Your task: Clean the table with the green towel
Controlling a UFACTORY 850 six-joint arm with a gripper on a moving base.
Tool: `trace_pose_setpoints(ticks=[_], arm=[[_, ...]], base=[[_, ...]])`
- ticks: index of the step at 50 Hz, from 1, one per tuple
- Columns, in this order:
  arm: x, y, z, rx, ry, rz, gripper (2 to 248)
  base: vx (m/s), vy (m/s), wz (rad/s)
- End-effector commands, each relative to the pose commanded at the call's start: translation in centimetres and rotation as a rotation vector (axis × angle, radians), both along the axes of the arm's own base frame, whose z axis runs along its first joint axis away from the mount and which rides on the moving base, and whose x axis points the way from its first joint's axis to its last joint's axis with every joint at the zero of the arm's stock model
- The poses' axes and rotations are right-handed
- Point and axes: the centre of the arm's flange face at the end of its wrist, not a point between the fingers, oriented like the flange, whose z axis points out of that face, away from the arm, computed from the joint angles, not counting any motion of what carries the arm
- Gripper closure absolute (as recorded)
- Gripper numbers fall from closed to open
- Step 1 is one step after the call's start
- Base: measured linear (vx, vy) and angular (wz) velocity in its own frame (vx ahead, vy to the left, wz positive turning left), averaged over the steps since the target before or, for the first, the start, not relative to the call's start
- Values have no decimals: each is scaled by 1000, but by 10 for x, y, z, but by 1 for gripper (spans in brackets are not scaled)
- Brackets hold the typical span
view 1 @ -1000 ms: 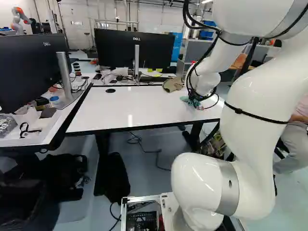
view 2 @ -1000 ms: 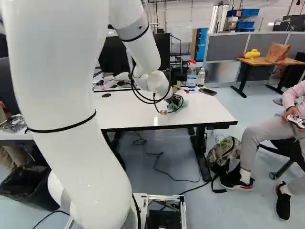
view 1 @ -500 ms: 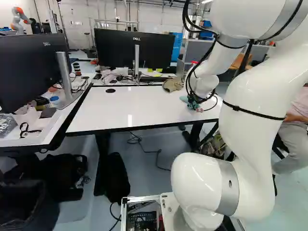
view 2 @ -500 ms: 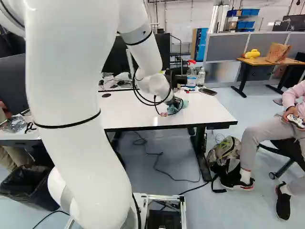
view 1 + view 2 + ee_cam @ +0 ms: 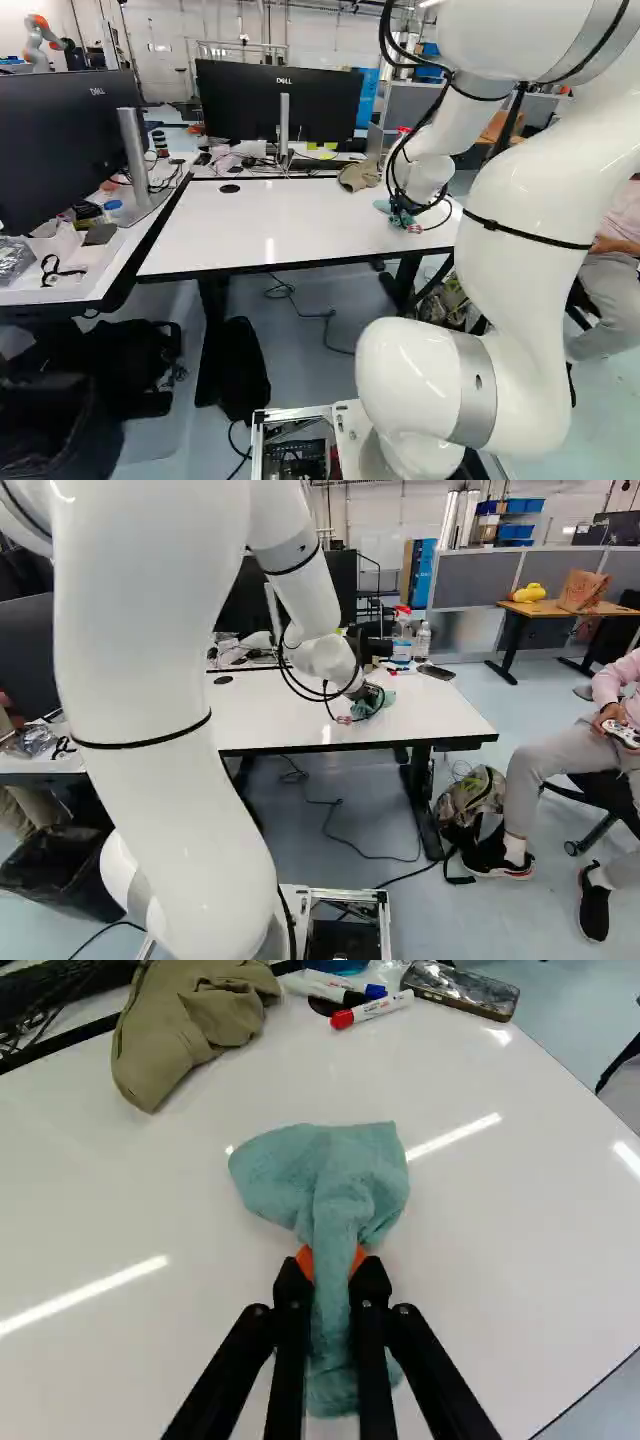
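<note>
While green towel (image 5: 345,1185) sits on the tabletop (image 5: 490,1270), hand (image 5: 373,694) is clamped on the towel, orange pads (image 5: 305,1261) either side.

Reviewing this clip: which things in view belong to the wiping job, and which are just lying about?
Part of the job:
- green towel, pinched in the gripper
- white table under it

Just lying about:
- khaki cloth item
- markers
- phone
- backpack on the floor

Spray bottle: role unclear.
</note>
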Motion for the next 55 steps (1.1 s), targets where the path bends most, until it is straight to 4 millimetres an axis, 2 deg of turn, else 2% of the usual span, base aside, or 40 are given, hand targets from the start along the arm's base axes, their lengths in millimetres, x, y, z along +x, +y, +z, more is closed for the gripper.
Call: trace_pose_setpoints(ticks=[26,37,55], arm=[[-1,0,-1,5,13,-1,200],[-2,-14,-1,5,11,-28,200],[23,-35,-2,-1,-2,-46,200]], base=[[0,0,0],[0,0,0],[0,0,0]])
